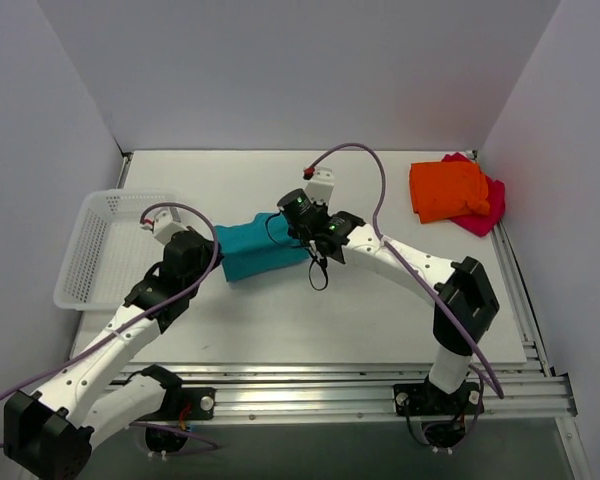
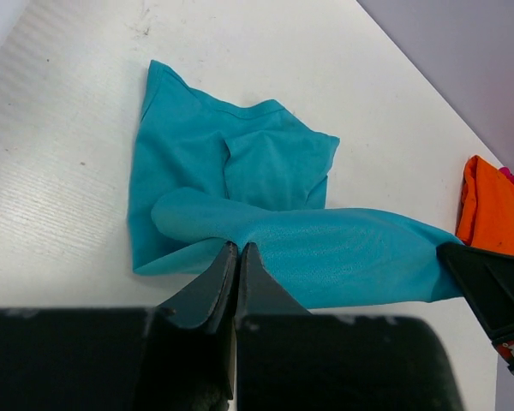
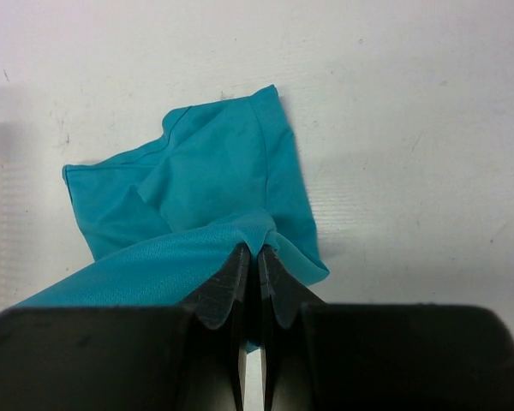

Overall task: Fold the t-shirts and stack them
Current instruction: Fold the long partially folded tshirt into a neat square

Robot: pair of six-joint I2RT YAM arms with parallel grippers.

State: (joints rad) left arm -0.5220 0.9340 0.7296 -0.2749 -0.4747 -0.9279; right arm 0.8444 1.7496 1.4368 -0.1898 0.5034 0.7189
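The teal-blue t-shirt (image 1: 260, 250) lies partly folded in the middle of the table, with one edge lifted and stretched between both grippers. My left gripper (image 2: 240, 248) is shut on the shirt's left end (image 2: 265, 171); in the top view it (image 1: 218, 243) sits at the cloth's left side. At the right end, my right gripper (image 3: 259, 250) is shut on a pinched fold of the same shirt (image 3: 206, 188), and the top view shows it (image 1: 292, 222) there. The orange t-shirt (image 1: 448, 190) lies folded on the magenta-pink one (image 1: 488, 212) at the far right.
A white mesh basket (image 1: 95, 245) stands at the table's left edge, just beside the left arm. The orange shirt (image 2: 493, 214) shows at the right edge of the left wrist view. Grey walls close in the table on the left, back and right.
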